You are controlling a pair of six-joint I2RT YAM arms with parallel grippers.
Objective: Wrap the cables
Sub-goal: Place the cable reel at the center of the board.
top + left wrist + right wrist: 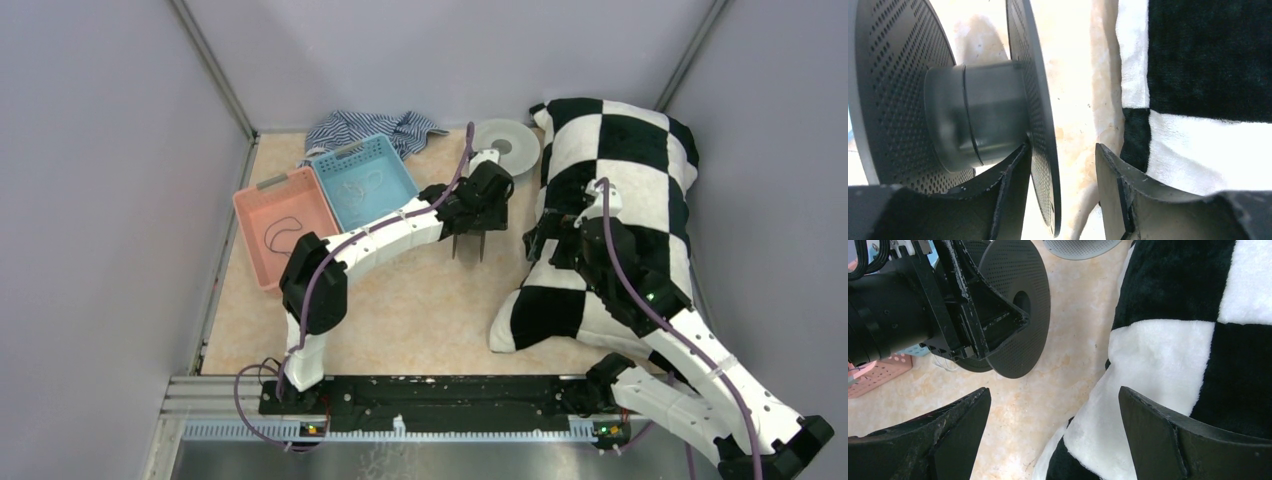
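Note:
A black cable (283, 233) lies looped in the pink basket (262, 192), and a thin white cable (362, 185) lies in the blue basket (398, 170). My left gripper (468, 245) (1062, 147) is at mid-table, open. One perforated flange of a black spool (1040, 100) (1015, 315) stands on edge between its fingers. The left finger (1013, 175) sits beside the hub, and the right finger (1118, 185) is clear of the flange. My right gripper (538, 243) (1053, 390) is open and empty over the edge of the checkered pillow (620, 140) (1168, 350).
A grey spool (507, 145) (1078, 247) lies flat at the back, next to the pillow. A striped cloth (365, 128) is bunched behind the baskets. Grey walls close in the table (400, 310) on the left, back and right.

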